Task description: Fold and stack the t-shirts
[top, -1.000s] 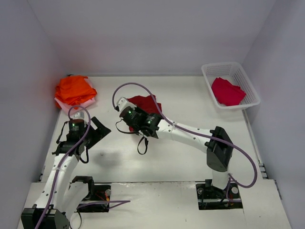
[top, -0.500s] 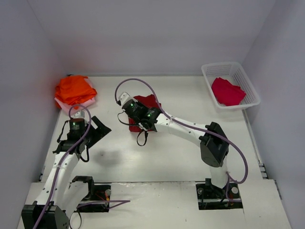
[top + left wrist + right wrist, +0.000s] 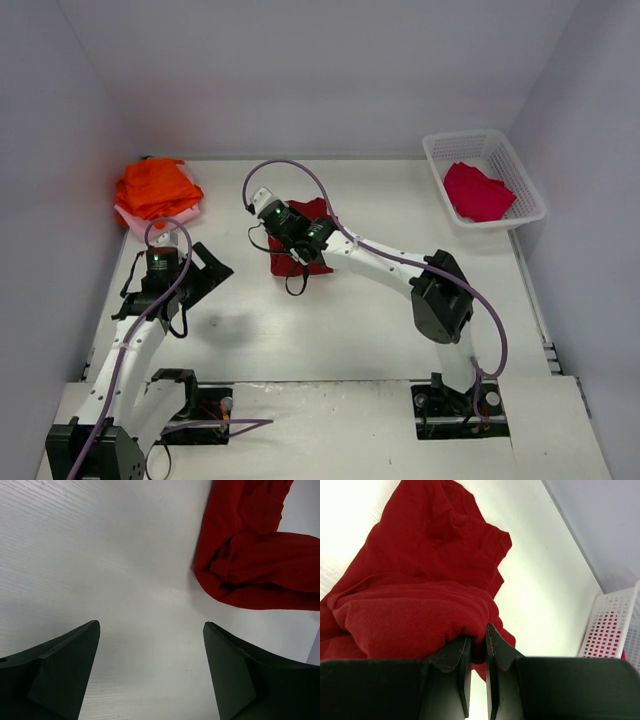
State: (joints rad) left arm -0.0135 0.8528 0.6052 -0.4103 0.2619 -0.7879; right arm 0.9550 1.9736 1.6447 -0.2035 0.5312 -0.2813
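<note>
A large dark red t-shirt [image 3: 312,212] lies crumpled at the table's middle, mostly under my right arm. My right gripper [image 3: 290,250] is shut on a thick fold of it; in the right wrist view the cloth [image 3: 420,580] bulges out from between the closed fingertips [image 3: 492,640]. My left gripper [image 3: 207,270] is open and empty, low over bare table to the shirt's left; its view shows the shirt's edge [image 3: 255,560] ahead on the right. Bright orange shirts [image 3: 153,186] sit on a pale pink one [image 3: 150,215] at the back left. A crimson shirt [image 3: 478,192] lies in the basket.
A white lattice basket [image 3: 527,188] stands at the back right and shows in the right wrist view [image 3: 615,625]. Grey walls close in the table on three sides. A purple cable loops over each arm.
My right gripper has moved a little toward the back with the dark red fold in it, bunching the shirt. The left arm has barely moved.
</note>
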